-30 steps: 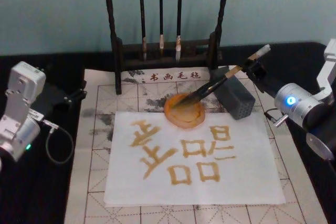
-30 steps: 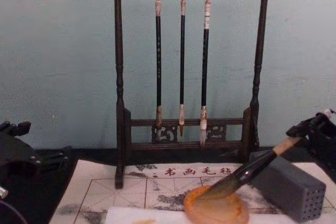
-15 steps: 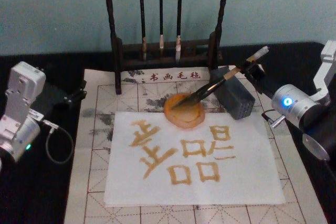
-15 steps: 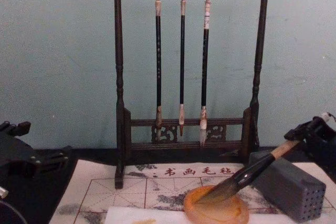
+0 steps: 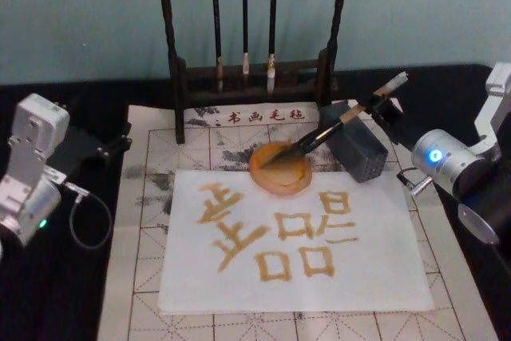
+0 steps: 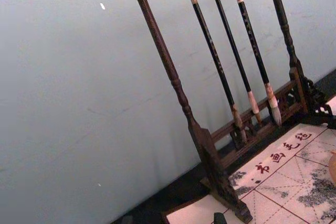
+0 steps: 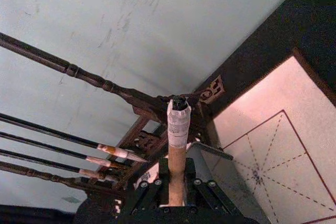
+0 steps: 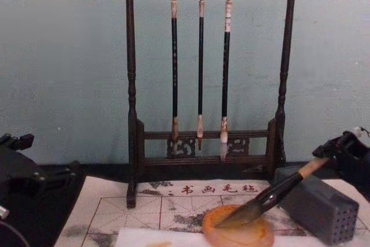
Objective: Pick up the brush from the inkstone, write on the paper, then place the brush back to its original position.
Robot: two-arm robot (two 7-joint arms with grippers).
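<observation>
The brush [image 5: 339,120] slants down from the right, its dark tip resting in the round orange inkstone [image 5: 279,170]. My right gripper [image 5: 375,106] is shut on the tan handle just below the whitish end cap. In the right wrist view the brush [image 7: 177,153] rises straight out between the closed fingers [image 7: 157,195]. From the chest, the brush [image 8: 277,192] leans into the inkstone [image 8: 238,232], with the right gripper [image 8: 346,157] at the right edge. The white paper [image 5: 383,277] lies just in front of the inkstone and carries several orange characters. My left gripper [image 5: 108,147] is parked at the left.
A dark wooden stand [image 5: 251,77] with three thin hanging brushes [image 8: 200,73] stands behind the inkstone. A grey block with small holes [image 5: 357,146] sits right under the brush handle. The beige felt mat [image 5: 148,197] with a red grid lies under the paper.
The right gripper has sunk a little with the brush. The bristle tip now lies lower in the inkstone. The left arm has not moved.
</observation>
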